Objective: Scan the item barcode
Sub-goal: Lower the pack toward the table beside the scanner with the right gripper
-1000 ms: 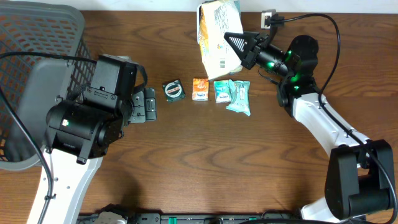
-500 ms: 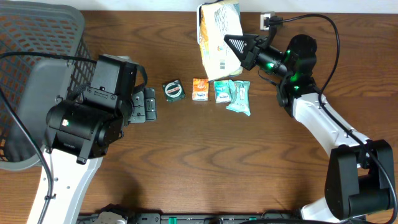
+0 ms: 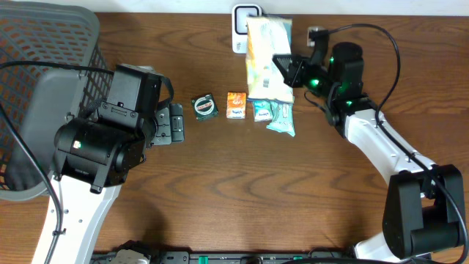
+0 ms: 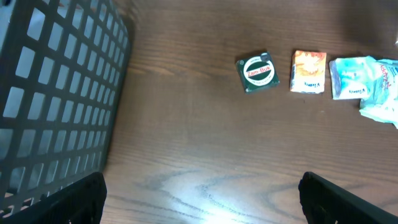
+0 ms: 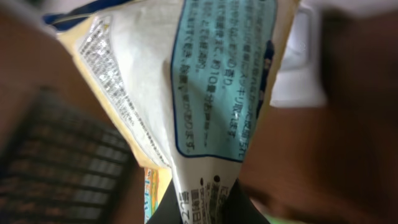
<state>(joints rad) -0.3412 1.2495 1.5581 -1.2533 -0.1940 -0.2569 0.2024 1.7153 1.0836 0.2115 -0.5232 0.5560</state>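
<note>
The packet (image 3: 267,62) is pinched at its edge by the closed right gripper (image 3: 287,72), just beside the white scanner (image 3: 245,16) at the table's back. It should be carried away from the scanner and set down. The left gripper (image 4: 202,199) is spread wide, empty

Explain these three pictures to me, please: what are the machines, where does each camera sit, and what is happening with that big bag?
This is a two-armed robot at a wooden table. One picture looks down from above; the other two come from cameras on each wrist. The left gripper is wide open and empty, beside a grey mesh basket. The right gripper is shut on a printed bag, held near a small white box, likely the scanner. On the table lie a green tin, an orange packet and teal packets.
</note>
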